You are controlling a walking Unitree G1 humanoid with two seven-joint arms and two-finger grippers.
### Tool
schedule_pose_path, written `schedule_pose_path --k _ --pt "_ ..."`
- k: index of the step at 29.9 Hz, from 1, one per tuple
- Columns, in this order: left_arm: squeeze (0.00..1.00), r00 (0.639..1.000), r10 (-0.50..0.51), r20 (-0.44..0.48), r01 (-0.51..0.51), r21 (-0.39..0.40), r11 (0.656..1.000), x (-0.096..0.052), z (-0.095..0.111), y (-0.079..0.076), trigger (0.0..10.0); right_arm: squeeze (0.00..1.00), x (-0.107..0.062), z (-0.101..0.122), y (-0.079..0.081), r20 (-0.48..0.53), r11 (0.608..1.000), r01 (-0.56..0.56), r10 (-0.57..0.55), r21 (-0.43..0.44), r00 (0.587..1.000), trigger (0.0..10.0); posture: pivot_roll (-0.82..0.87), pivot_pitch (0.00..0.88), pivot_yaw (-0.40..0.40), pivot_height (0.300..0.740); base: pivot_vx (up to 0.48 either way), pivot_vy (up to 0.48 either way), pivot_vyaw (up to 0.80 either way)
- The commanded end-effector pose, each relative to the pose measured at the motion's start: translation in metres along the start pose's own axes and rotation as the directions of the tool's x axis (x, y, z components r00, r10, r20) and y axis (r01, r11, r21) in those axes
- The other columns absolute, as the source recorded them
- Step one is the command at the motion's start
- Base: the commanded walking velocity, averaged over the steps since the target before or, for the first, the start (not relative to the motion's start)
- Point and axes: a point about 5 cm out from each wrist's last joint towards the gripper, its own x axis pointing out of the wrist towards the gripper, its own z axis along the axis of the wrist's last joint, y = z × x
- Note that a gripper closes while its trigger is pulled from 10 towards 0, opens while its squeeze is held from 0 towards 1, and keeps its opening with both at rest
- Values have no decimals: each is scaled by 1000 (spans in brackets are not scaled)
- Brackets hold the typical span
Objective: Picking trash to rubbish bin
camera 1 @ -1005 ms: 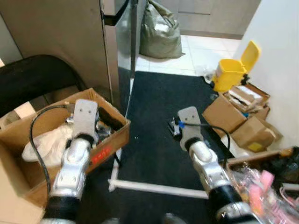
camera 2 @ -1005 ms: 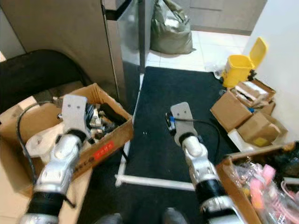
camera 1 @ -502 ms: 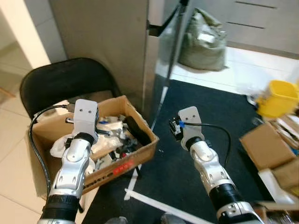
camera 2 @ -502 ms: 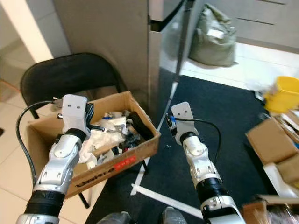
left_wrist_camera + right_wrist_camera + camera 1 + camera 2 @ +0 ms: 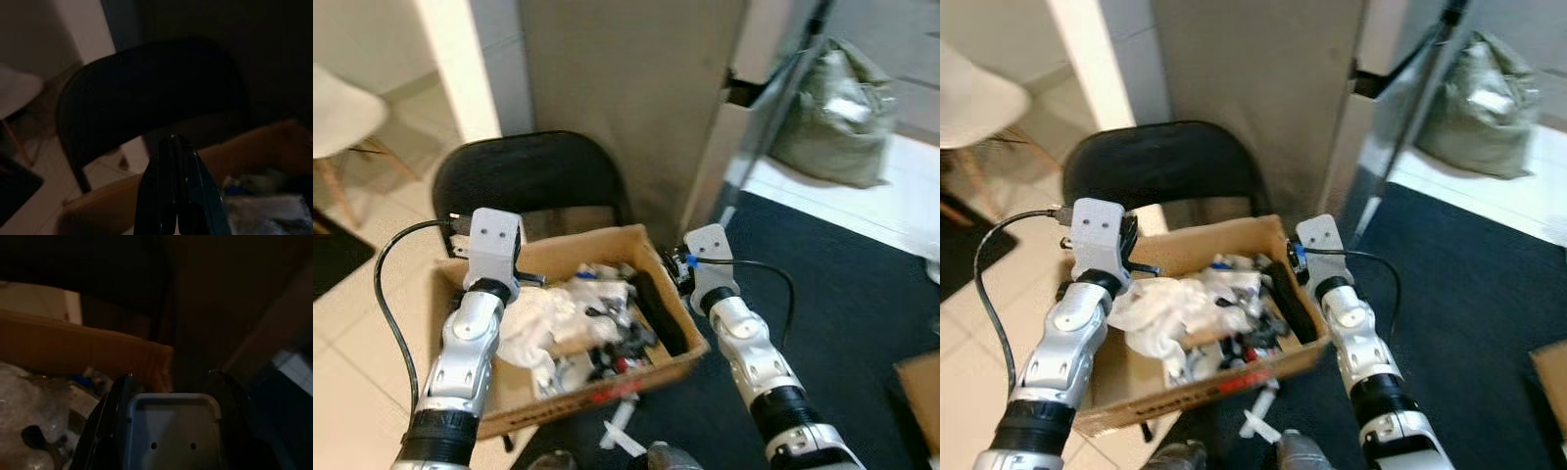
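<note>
black folding chair (image 5: 524, 176) behind | cardboard box (image 5: 680, 367) full of white plastic and dark trash, between both arms | right gripper (image 5: 171, 431) open, empty; at box's right corner | left gripper (image 5: 177, 147) pinched closed, empty; over box's left rim

Two silver segmented arms, left arm (image 5: 470, 338) and right arm (image 5: 749, 352), each with a black cuff near the elbow. Behind the jaws sits a grey two-screw wrist plate, trailing a looping black cable. Blue connector beside the right plate.
</note>
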Motion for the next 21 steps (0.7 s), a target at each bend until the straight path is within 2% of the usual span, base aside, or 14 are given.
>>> schedule_pose_path --k 1,5,10,14,16,18,21 --pt "0 1000 -1 -17 1 3 1000 -1 -3 1 10000 0 0 2 1 10 1000 -4 4 -3 1000 10000 64 23 -27 740 311 0 644" --pt "0 1000 -2 -18 2 3 1000 -1 -3 1 10000 0 0 0 0 9 999 4 -5 36 1000 10000 66 26 -26 740 300 0 0" --pt "0 999 -24 -34 23 -4 1000 -1 -4 -3 10000 0 -1 0 1 4 999 3 -3 40 1000 10000 68 30 -24 740 0 0 0" --pt "0 995 -51 -82 54 35 998 -2 -12 -4 10000 0 -1 -1 3 2 999 -26 26 42 1000 10000 69 34 -23 740 0 0 0" --pt "0 972 -167 -168 180 66 981 -7 -26 -8 10000 0 -1 -6 8 -44 997 -80 81 22 996 10000 68 35 -22 740 0 0 0" --pt "0 961 -197 -195 214 69 974 -8 -30 -9 10000 0 -1 -8 9 -60 995 -99 100 23 993 10000 68 35 -22 740 0 0 0" --pt "0 907 -333 -259 356 46 933 -17 -37 -15 10000 0 -3 -19 14 -139 985 -173 171 1 975 10000 69 39 -21 740 0 0 0"
